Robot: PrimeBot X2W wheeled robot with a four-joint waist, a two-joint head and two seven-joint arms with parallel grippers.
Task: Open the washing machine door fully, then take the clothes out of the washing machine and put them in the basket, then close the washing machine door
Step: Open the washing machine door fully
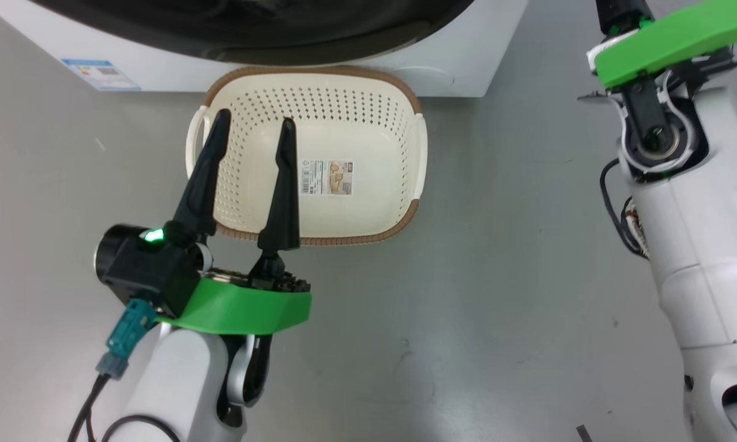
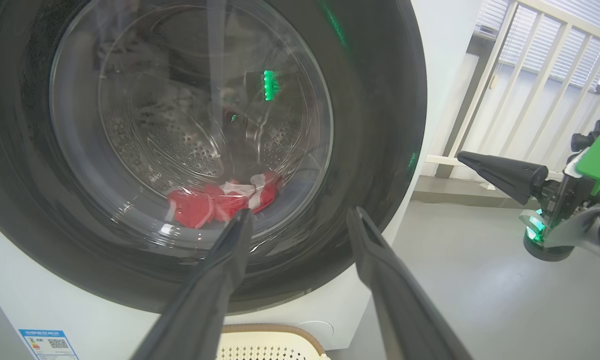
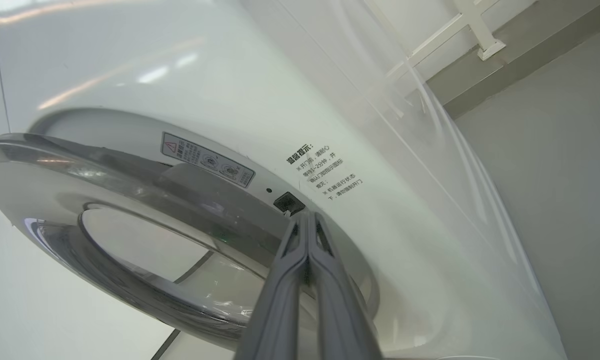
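The washing machine (image 2: 442, 55) is a white box, and its door (image 2: 380, 125), black-rimmed with a glass bowl, stands ajar. Through the glass, red and white clothes (image 2: 220, 200) rest low in the steel drum. The cream basket (image 1: 313, 72) stands on the floor just before the machine, with only a paper label inside. My left gripper (image 1: 255, 120) hangs open above the basket's left half and points at the door (image 1: 252, 31). My right gripper (image 3: 305, 216) is shut on nothing, its tips close to a small black catch beside the door rim (image 3: 130, 165).
A blue label (image 1: 101, 73) marks the machine's lower left corner. My pale right forearm (image 1: 694, 245) rises along the right side. A white railing (image 2: 530, 75) stands behind, to the right of the machine. Grey floor spreads around the basket (image 2: 267, 332).
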